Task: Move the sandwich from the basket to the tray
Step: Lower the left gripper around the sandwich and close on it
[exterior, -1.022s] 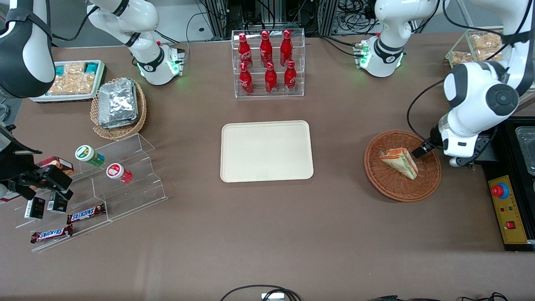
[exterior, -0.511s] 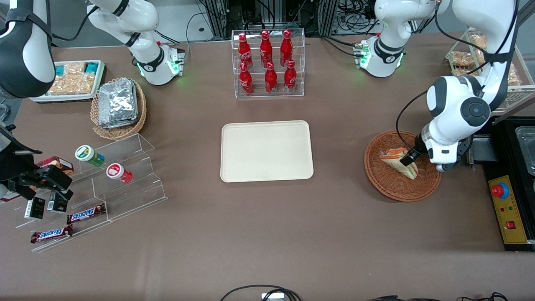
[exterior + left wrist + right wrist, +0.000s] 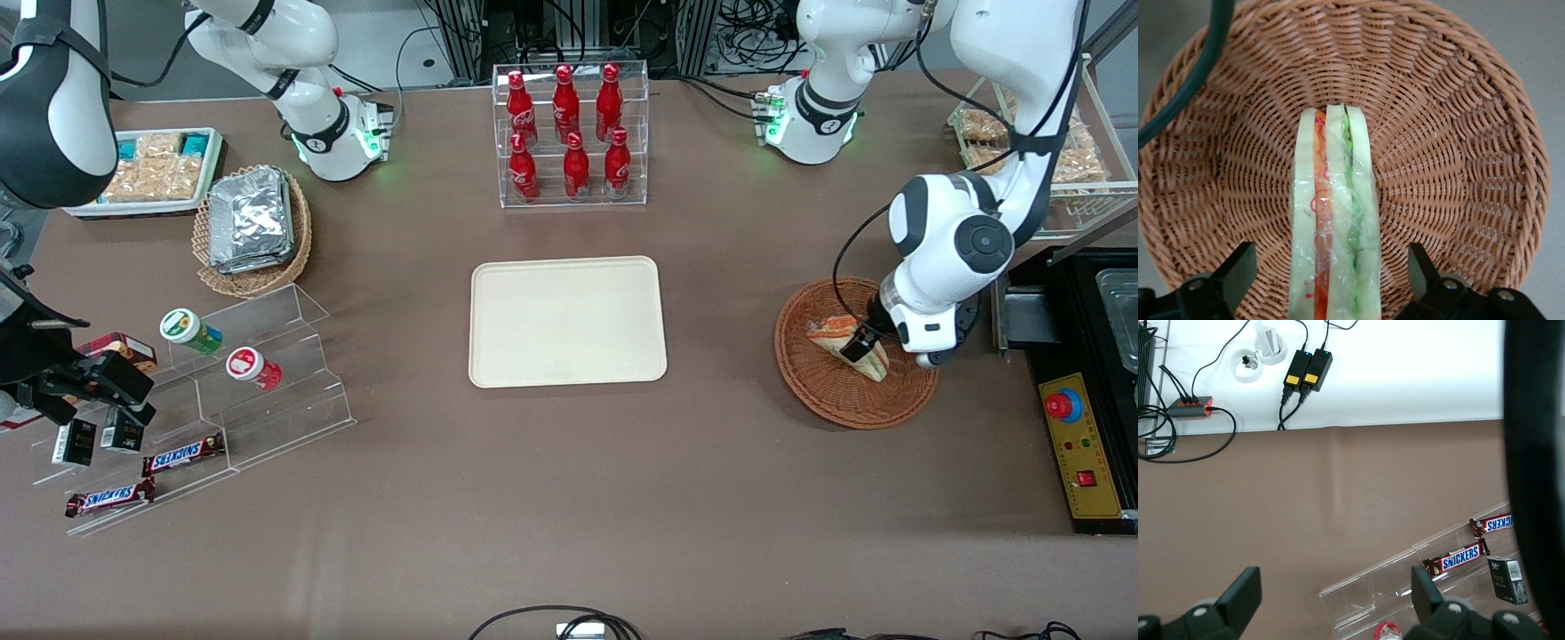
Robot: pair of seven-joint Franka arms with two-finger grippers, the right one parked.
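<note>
The cream tray [image 3: 567, 322] sits bare at mid-tabletop [image 3: 569, 498]. Toward the working arm's end, the wrapped sandwich [image 3: 845, 343] lies in the reddish-brown basket [image 3: 836, 400], the claw [image 3: 1331, 280] spread wide, straddling it without touching.

On the brown worktop [image 3: 551, 498], six red bottles [image 3: 569, 133] stand upright in a clear rack [image 3: 571, 197]. Toward the parked arm's end, a tan wicker basket [image 3: 258, 277] holds silver foil packets [image 3: 251, 218], beside a white tray of snack packets [image 3: 151, 173]. Nearer the front camera, clear stepped shelves [image 3: 267, 391] carry two small tubs [image 3: 213, 347] and Snickers bars [image 3: 182, 455]. A yellow control panel with a red button [image 3: 1064, 406] lies toward the working arm's end.
</note>
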